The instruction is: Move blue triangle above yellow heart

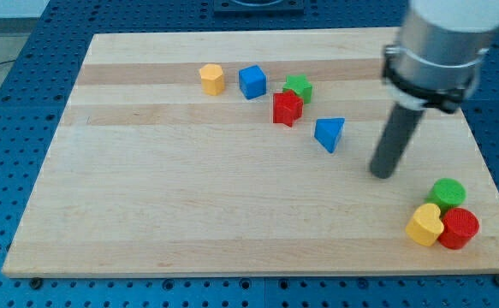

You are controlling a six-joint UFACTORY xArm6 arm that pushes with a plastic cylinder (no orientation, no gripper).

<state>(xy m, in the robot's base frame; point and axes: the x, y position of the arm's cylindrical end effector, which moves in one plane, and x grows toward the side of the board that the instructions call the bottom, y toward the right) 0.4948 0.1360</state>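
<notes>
Pincer: none fitted; my tip (384, 174) stands right of the blue triangle (329, 133), apart.
Progress: not done; yellow heart (424, 225) lies far lower right.

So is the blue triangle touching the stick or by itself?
By itself. The blue triangle sits alone on the board, with bare wood between it and my tip to the view's right.
</notes>
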